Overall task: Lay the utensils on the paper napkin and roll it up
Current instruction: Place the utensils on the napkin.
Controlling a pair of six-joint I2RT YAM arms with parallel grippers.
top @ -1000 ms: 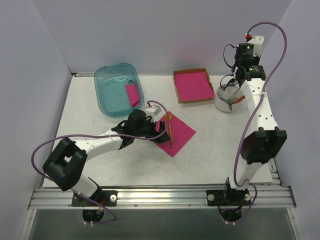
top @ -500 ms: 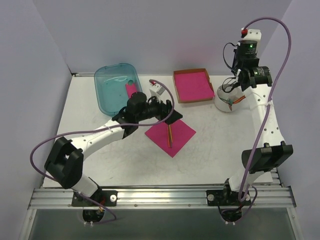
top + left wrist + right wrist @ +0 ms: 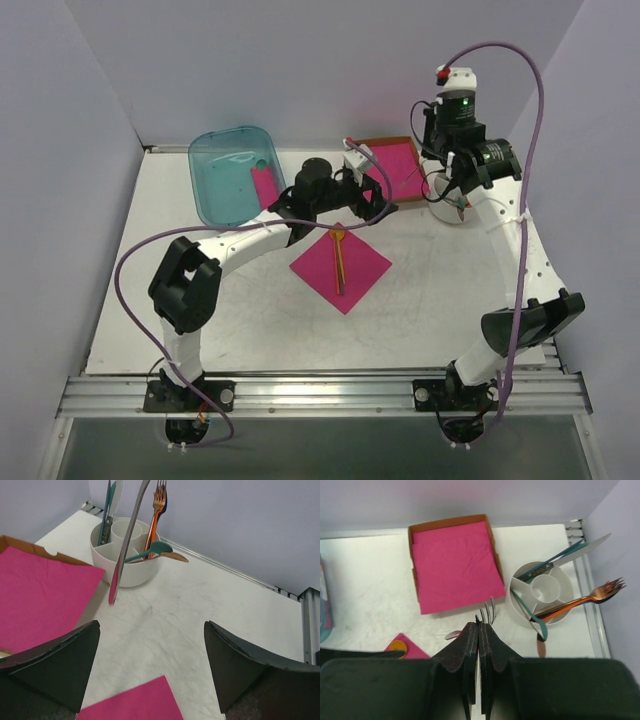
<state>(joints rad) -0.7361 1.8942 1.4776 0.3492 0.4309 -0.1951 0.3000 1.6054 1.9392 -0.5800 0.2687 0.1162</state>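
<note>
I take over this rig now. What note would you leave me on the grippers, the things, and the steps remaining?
Left gripper: open, empty, above the table beyond the napkin.
Right gripper: shut on the fork, held in the air by the white holder.
Done: orange spoon lies on the napkin.
Left to do: lay the fork on the napkin, roll it up.

White arms (image 3: pixel 245 243), black joints (image 3: pixel 185 290), purple cables (image 3: pixel 495 44); fingers (image 3: pixel 55 665) apparently black.
</note>
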